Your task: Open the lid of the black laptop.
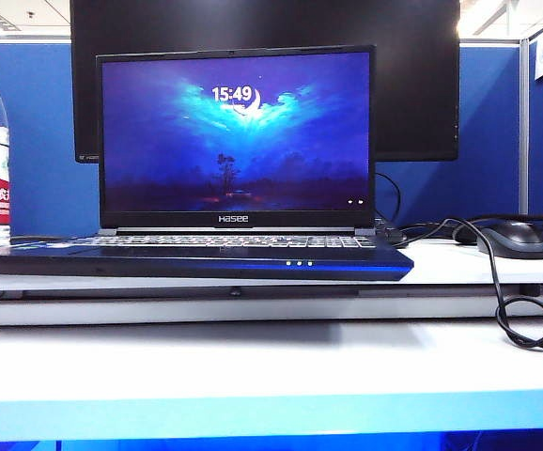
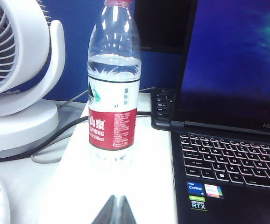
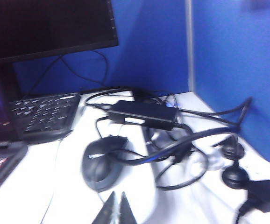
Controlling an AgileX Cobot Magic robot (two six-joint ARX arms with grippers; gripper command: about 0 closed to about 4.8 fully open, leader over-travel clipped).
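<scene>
Black laptop [image 1: 192, 258] was found centred on the white table [image 1: 271, 362], its lid [image 1: 237, 139] raised near upright with the lock screen lit, so the opening was judged complete. Left gripper [image 2: 114, 211] was parked off the laptop's left side, facing a water bottle [image 2: 113, 84]; right gripper [image 3: 115, 209] near a mouse [image 3: 101, 161] and cables. Both fingertip pairs were seen pressed together, holding nothing.
</scene>
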